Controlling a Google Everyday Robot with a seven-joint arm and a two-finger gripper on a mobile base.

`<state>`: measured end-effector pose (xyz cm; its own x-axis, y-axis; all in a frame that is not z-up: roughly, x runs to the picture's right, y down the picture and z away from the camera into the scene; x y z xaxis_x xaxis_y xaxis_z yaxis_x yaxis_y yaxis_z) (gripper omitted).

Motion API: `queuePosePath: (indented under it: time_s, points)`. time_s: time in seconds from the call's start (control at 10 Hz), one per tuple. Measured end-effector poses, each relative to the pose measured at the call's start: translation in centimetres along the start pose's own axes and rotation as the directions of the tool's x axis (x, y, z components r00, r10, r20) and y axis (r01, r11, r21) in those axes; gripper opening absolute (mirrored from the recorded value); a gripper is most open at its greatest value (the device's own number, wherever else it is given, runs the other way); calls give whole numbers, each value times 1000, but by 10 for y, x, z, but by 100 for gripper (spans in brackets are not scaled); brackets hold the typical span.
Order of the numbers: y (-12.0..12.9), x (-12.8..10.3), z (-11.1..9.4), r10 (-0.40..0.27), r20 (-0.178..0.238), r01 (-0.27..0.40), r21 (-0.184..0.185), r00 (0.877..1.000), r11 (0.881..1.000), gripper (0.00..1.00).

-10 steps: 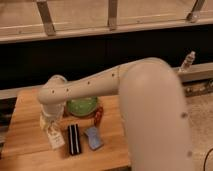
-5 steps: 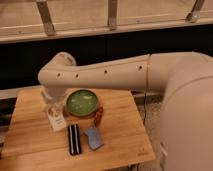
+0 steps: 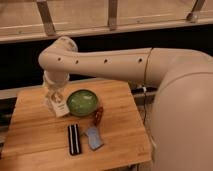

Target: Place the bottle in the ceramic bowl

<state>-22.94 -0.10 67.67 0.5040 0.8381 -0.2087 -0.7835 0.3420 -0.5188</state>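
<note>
The cream-white bottle [image 3: 61, 108] with tan label markings hangs tilted well above the wooden table [image 3: 35, 145], left of the ceramic bowl. My gripper [image 3: 56, 100] points down from the pale arm's wrist at the left and is shut on the bottle's upper end. The ceramic bowl [image 3: 82, 102] is round, green and shallow with nothing in it; it sits at the table's middle, its rim close to the bottle's right side.
A black rectangular bar [image 3: 74, 138] lies near the front edge. A blue object [image 3: 93, 137] lies beside it, and a small reddish-brown object [image 3: 98, 116] sits right of the bowl. The large arm spans the right side, with a dark rail behind.
The gripper has risen and shifted right toward the bowl, carrying the bottle up off the table. The arm has swung higher and no longer covers the bowl.
</note>
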Motion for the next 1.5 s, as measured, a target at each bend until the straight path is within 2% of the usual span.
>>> queuePosePath:
  time_s: [0.2,0.4,0.6,0.7,0.9,1.0,1.1,1.3,1.5]
  points:
    - [-25,-5,13,45,0,-45,-11,999,999,0]
    - [-22,-5,14,43,-2,-43,-16,999,999,0]
    - [-24,-5,16,35,-12,-35,-4,999,999,0]
    - [-23,-6,15,43,-8,-43,10,999,999,0]
    - [-54,-8,6,102,12,-103,78,995,992,0]
    - [-57,-8,5,106,14,-107,83,994,991,0]
    - [-118,-12,-1,202,27,-203,147,979,968,0]
    - [-143,-4,11,258,11,-257,155,966,954,0]
    - [-159,10,48,313,-30,-306,145,949,941,0]
